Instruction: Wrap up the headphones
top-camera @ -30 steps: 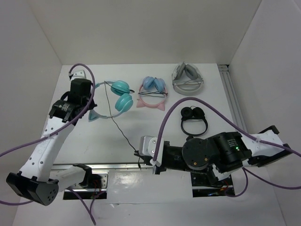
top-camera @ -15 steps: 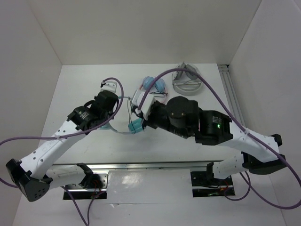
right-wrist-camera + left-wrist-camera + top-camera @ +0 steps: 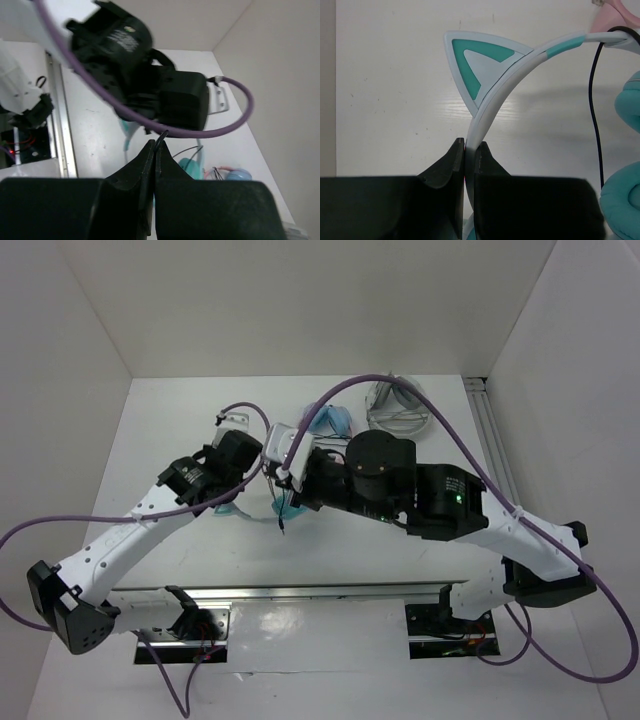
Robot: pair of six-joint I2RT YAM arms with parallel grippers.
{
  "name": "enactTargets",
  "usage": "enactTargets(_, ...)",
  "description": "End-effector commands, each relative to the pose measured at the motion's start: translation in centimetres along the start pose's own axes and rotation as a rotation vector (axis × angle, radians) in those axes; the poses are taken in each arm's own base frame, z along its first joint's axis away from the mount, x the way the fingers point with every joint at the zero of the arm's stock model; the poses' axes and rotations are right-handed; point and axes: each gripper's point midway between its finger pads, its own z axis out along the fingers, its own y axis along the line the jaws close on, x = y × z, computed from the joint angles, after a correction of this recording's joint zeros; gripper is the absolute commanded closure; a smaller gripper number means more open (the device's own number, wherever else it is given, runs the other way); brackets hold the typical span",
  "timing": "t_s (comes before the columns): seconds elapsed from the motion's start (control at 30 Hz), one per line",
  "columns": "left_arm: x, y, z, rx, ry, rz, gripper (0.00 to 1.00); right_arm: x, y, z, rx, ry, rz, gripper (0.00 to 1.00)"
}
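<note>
The headphones' pale headband with a teal cat ear (image 3: 480,67) runs up from my left gripper (image 3: 469,147), which is shut on the band. Teal ear cups (image 3: 626,102) lie at the right edge of the left wrist view, and the thin black cable (image 3: 594,120) hangs beside them. In the top view only teal bits of the headphones (image 3: 232,510) show under both arms. My left gripper (image 3: 240,485) is beside my right gripper (image 3: 287,485). In the right wrist view my right gripper (image 3: 156,145) is shut on the black cable (image 3: 163,136), and a teal cup (image 3: 190,165) lies beyond it.
Pink cat-ear headphones with light blue cups (image 3: 335,422) lie just behind the grippers, and a white-grey headset (image 3: 400,418) sits at the back right. A metal rail (image 3: 300,592) runs along the near edge. White walls close in both sides.
My right gripper has carried the cable from the near edge up to the middle of the table. The left arm has swung right with the headband, so the two grippers are now close together.
</note>
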Motion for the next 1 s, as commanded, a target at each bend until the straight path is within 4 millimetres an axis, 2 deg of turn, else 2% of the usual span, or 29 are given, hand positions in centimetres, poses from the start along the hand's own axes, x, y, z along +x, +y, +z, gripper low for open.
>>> enactTargets(0.0,-3.0,1.4,-0.4,-0.046,-0.055,-0.189,1.0,-1.4,3.6,-0.1,-0.101,-0.054,0.005,1.0)
enactTargets(0.1,-3.5,1.4,-0.1,-0.032,-0.051,-0.228,1.0,-1.8,4.2,-0.4,-0.106,-0.066,0.004,1.0)
enactTargets(0.2,-3.5,2.3,0.6,-0.065,-0.037,-0.256,1.0,-2.2,5.2,-0.5,-0.154,-0.069,0.008,1.0)
enactTargets(0.23,-3.3,2.2,0.8,-0.068,-0.03,-0.251,1.0,-3.1,4.9,-0.8,-0.155,-0.093,0.013,1.0)
enactTargets(0.37,-2.2,2.6,1.8,-0.099,0.009,-0.244,1.0,-4.2,4.0,-1.5,-0.133,-0.117,0.012,1.0)
enactTargets(0.4,-2.2,2.6,1.8,-0.099,0.01,-0.244,1.0,-3.6,4.0,-1.2,-0.129,-0.087,-0.007,1.0)
enactTargets(0.5,-1.7,1.9,1.3,-0.047,-0.01,-0.156,1.0,-1.5,2.7,-0.3,-0.045,0.026,-0.073,1.0)
enactTargets(0.53,-1.7,1.5,1.1,-0.017,-0.015,-0.102,1.0,-0.9,1.4,-0.3,0.021,0.067,-0.102,1.0)
enactTargets(0.6,-1.3,0.5,0.6,0.023,-0.019,-0.049,1.0,0.1,0.5,-0.5,0.066,0.122,-0.141,1.0)
enactTargets(0.63,-0.5,0.2,0.8,0.026,-0.004,-0.016,1.0,0.8,-0.8,-0.8,0.137,0.154,-0.178,1.0)
enactTargets(0.67,-0.2,0.0,0.8,0.032,0.001,0.005,1.0,1.7,-0.9,-0.8,0.152,0.176,-0.195,1.0)
enactTargets(0.77,1.5,-1.7,0.2,0.084,0.016,0.092,1.0,2.6,-3.9,-2.3,0.273,0.227,-0.232,1.0)
enactTargets(0.87,2.2,-3.7,-1.7,0.181,-0.015,0.151,1.0,2.7,-6.6,-4.0,0.384,0.244,-0.265,1.0)
enactTargets(0.9,2.5,-4.3,-2.1,0.214,-0.016,0.177,1.0,3.3,-7.1,-4.2,0.405,0.263,-0.279,1.0)
enactTargets(0.93,2.5,-5.0,-3.4,0.271,-0.043,0.196,1.0,3.5,-7.4,-4.5,0.425,0.269,-0.288,1.0)
enactTargets(0.97,3.0,-5.5,-3.9,0.306,-0.044,0.208,1.0,3.0,-8.0,-5.2,0.455,0.248,-0.28,1.0)
